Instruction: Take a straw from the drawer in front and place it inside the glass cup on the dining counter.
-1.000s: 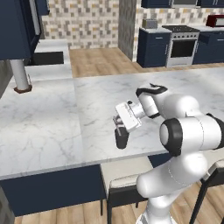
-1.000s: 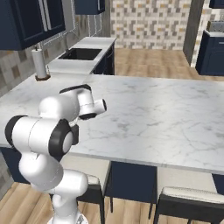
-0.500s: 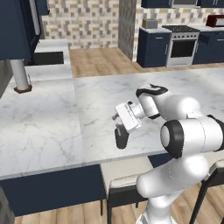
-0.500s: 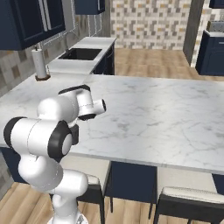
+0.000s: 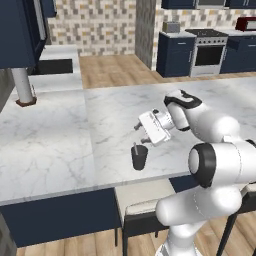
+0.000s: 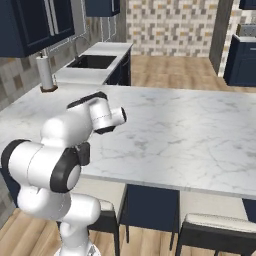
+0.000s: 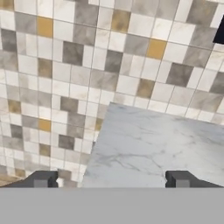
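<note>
Above the glass cup (image 5: 139,157), the gripper (image 5: 142,126) is spread wide and empty — the straw (image 5: 135,149) already stands inside; it should be lifted straight away.

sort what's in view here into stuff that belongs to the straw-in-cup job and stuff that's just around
Belongs to the job:
- glass cup
- straw, standing in the cup
- dining counter
- gripper, fingers apart and holding nothing

Just around:
- grey cylinder on a brown base
- stove
- sink
- stools

Straw (image 5: 135,148) in glass cup (image 5: 139,158) — on dining counter (image 5: 60,145) near front edge.
</note>
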